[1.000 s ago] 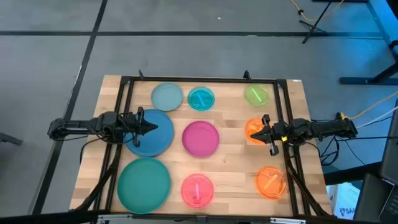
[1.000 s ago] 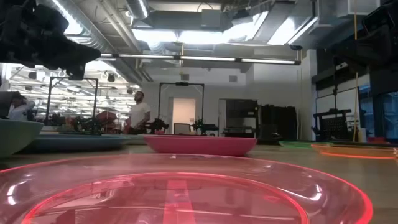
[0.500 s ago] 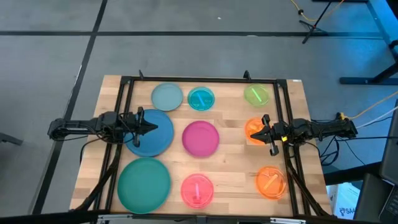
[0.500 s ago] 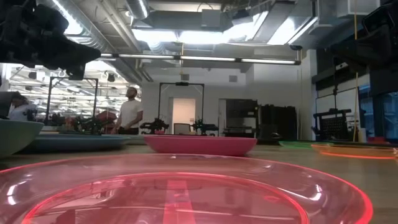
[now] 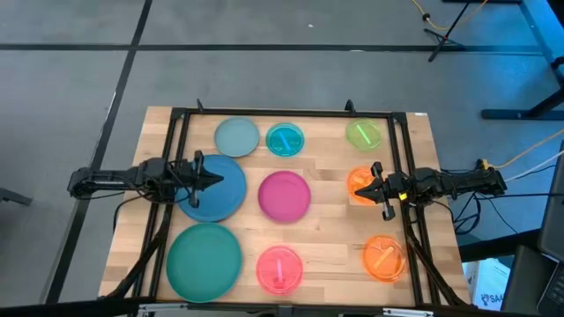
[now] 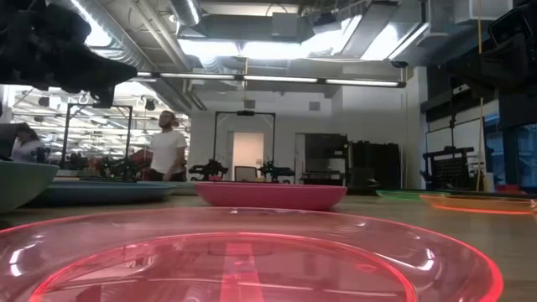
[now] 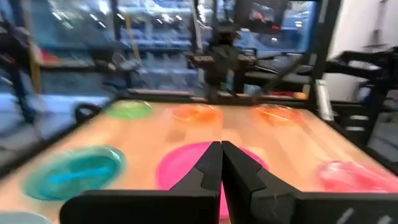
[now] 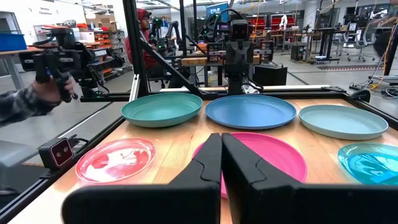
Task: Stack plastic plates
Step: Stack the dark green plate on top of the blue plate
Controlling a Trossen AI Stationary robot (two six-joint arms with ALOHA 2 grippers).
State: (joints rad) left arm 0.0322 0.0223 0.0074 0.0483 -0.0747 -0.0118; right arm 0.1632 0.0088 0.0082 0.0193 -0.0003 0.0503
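Note:
Nine plates lie flat on the wooden table, none stacked. In the high view they are the pale blue plate [image 5: 237, 136], teal plate [image 5: 285, 139], lime plate [image 5: 363, 135], large blue plate [image 5: 214, 198], magenta plate [image 5: 285, 195], large green plate [image 5: 204, 260], pink plate [image 5: 279, 269] and two orange plates [image 5: 361, 180] [image 5: 383, 256]. My left gripper [image 5: 220, 179] is shut and hovers over the blue plate's left and middle part. My right gripper [image 5: 355, 191] is shut and hovers over the upper orange plate. The wrist views show both pairs of fingers closed together [image 7: 221, 152] [image 8: 221, 142].
A black frame [image 5: 282, 113] runs around the table's working area. Bare wood shows between the plates, mostly right of the magenta one. A person's sleeved hand holding a device [image 8: 46, 74] shows beyond the table's near edge in the right wrist view. Another person [image 6: 168, 155] stands far behind.

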